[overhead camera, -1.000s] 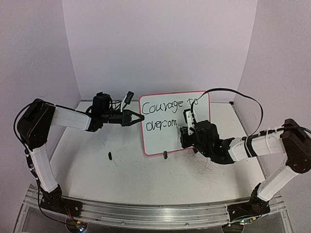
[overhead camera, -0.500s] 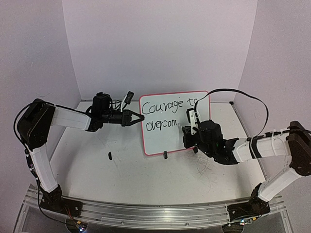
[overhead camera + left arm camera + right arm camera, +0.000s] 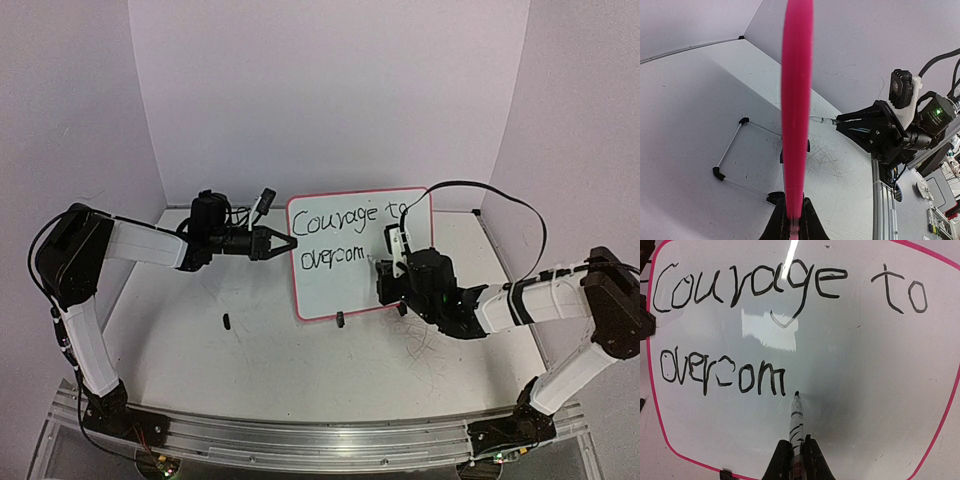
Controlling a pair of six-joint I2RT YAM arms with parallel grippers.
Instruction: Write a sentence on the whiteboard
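White tabletop (image 3: 260,345) bears pink-framed whiteboard (image 3: 345,288) reading "Courage to overcom".

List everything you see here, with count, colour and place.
whiteboard: one, white, pink frame, standing mid-table
marker: one, black and white, tip at the board
clip feet: two, black, board's bottom edge
small piece: one, black, table left of board
wire stand: one, silver, black tips, behind board
left arm: one, white and black, jaws shut on board's left edge
right arm: one, white and black, jaws shut on marker

Seen edge-on, the whiteboard (image 3: 796,100) is blurred, its face hidden.
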